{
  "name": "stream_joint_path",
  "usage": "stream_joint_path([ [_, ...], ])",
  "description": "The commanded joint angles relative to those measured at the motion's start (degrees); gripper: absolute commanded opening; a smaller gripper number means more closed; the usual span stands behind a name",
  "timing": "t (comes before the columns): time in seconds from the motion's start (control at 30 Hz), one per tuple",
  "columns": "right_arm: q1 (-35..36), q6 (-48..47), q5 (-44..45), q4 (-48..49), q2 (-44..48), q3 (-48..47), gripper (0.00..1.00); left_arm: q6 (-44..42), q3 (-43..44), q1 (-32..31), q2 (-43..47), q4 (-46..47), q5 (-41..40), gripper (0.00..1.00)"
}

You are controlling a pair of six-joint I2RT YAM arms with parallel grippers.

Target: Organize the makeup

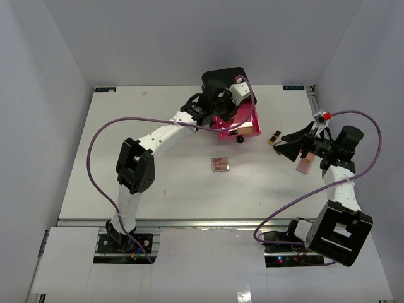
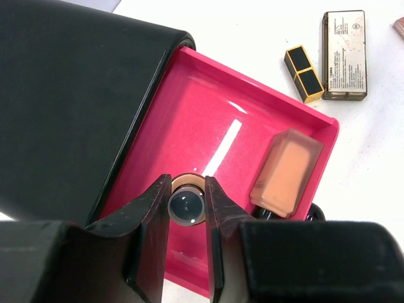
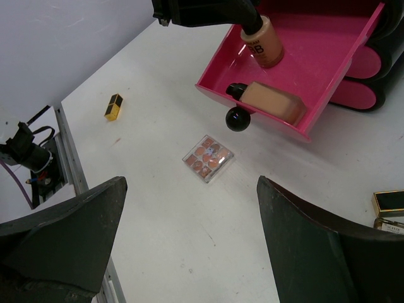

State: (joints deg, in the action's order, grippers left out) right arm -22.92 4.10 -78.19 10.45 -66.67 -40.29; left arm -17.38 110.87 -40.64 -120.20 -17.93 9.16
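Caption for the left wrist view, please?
Left gripper grips a dark-capped bottle in the open pink drawer beside a tan bottle.

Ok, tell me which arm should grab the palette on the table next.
Right. The right gripper is open and empty, and its wrist view shows the palette just ahead. The left gripper is shut on a bottle at the pink drawer.
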Motion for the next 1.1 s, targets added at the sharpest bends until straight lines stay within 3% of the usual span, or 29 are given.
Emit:
stream_joint_path([
  [0.0,-0.37,0.01,-1.32,1.32,-0.21,-0.22,0.9,3.27,1.16,0.38,1.19,-1.28,2.13,0.25],
  [0.23,-0.49,0.03,-1.35,1.32,-0.1,-0.22,0.9,13.18,-2.05,1.6,5.23,5.45,1.6,0.21],
  [0.57,-0.71,0.02,-1.69,1.24,0.23,-0.22,0.9,33.92,-17.77,7.83,11.63,24.78,5.91,0.16],
  [1.07,-0.9,0.03,-2.01,1.28,0.27,-0.22,0.9,52.22,-19.96,8.47,6.76,39.19,14.97,0.13],
])
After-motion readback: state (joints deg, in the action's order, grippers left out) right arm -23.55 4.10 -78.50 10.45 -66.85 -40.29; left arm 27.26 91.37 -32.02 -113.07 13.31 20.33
